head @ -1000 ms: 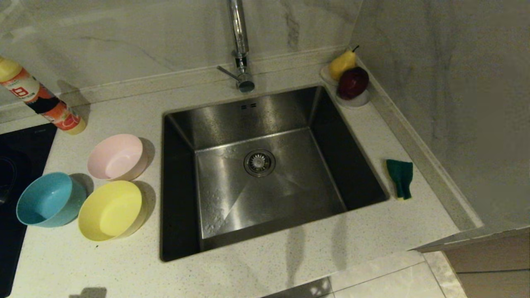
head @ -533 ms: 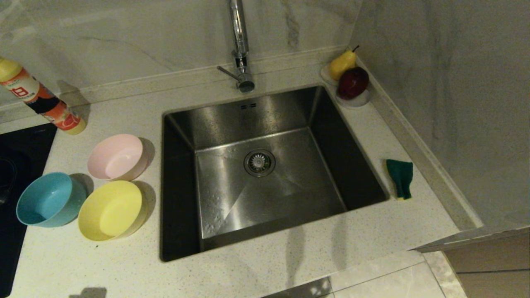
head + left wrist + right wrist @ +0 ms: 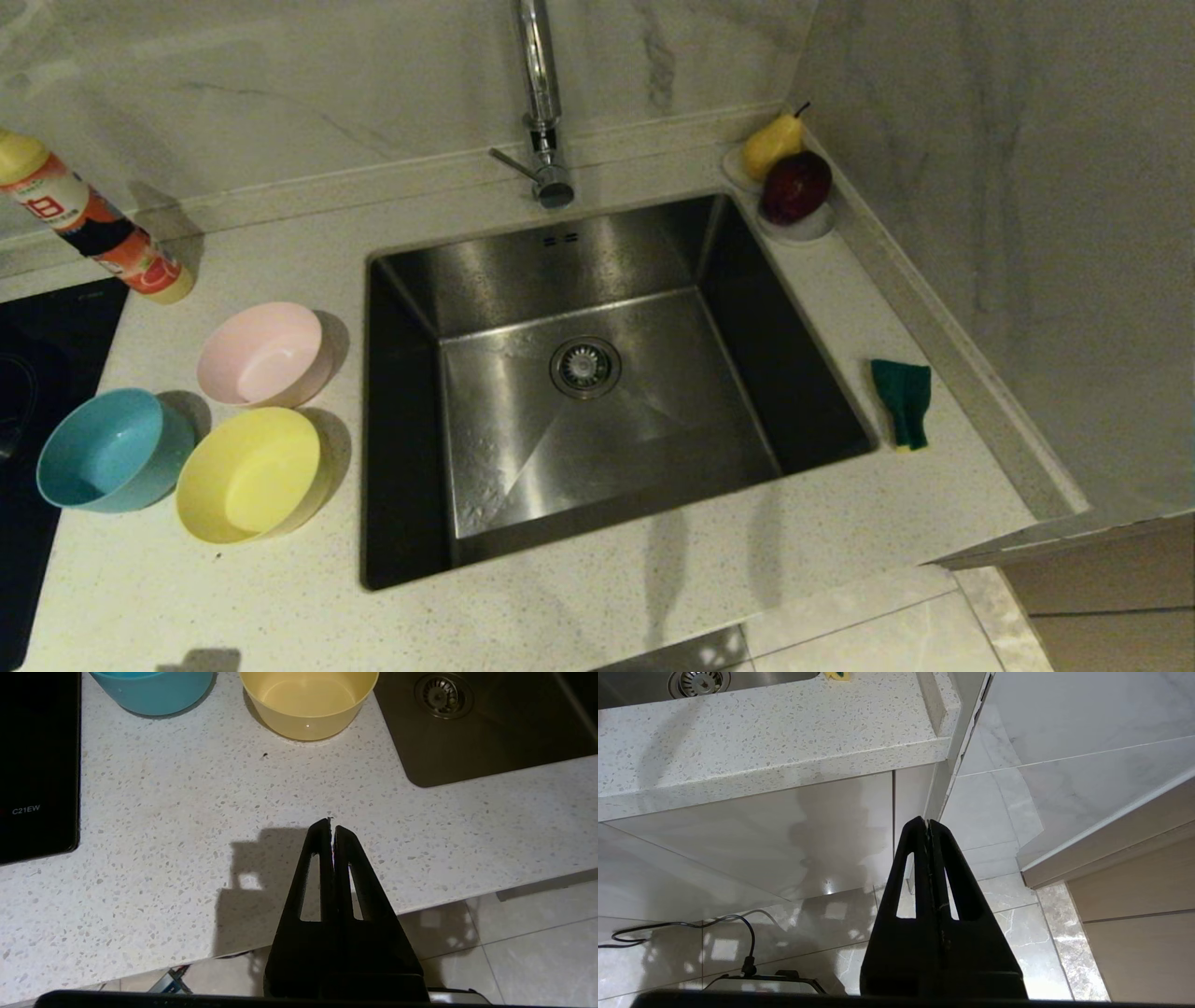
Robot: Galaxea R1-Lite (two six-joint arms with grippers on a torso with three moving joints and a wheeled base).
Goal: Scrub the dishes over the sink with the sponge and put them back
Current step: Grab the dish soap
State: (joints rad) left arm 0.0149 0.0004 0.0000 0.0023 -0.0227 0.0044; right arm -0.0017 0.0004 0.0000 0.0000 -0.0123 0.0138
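Sponge (image 3: 903,402) apparently beyond right pincer (image 3: 928,822).

The head view looks steeply down from above at the counter (image 3: 653,597), with the sink (image 3: 597,392) central. The left wrist view sits low and close over the counter's front edge, facing the yellow bowl (image 3: 308,700) and the sink's drain (image 3: 441,695), both shared with the head view. The right wrist view looks from above the counter edge toward the floor (image 3: 1017,896).
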